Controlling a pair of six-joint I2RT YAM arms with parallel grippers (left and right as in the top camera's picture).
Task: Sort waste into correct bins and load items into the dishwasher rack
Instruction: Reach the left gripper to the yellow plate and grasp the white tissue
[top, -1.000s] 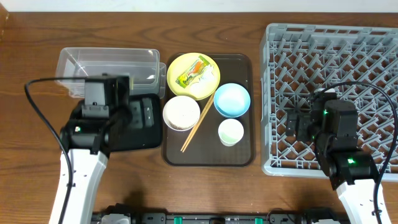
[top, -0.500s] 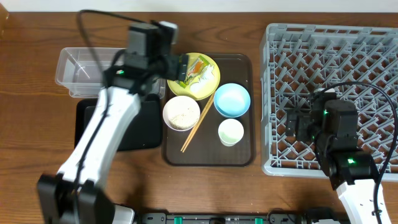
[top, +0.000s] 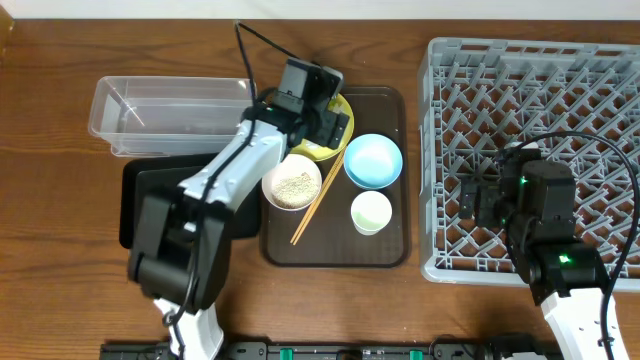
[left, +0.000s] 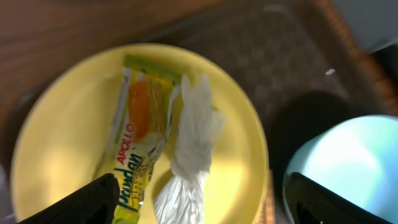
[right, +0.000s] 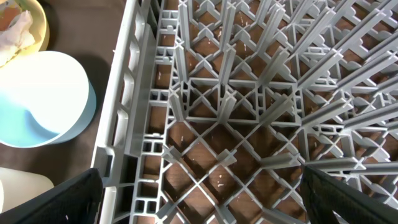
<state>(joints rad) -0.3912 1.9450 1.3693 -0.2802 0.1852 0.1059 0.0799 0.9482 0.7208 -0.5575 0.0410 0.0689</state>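
Now left gripper (left: 211, 198) wide over snack wrapper (left: 134, 146) (on yellow plate (left: 56, 137)); right gripper (right: 202, 199) wide.

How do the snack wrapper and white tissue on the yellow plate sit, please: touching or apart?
Touching. The left wrist view shows the white tissue lying against the snack wrapper.

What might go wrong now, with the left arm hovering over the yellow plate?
Two risks, I think. The open left tool spans both the yellow-green snack wrapper and the crumpled white paper lying against it on the round yellow plate, so closing may grab both together. One finger hangs by the light blue bowl; coming down, it may bump the rim.
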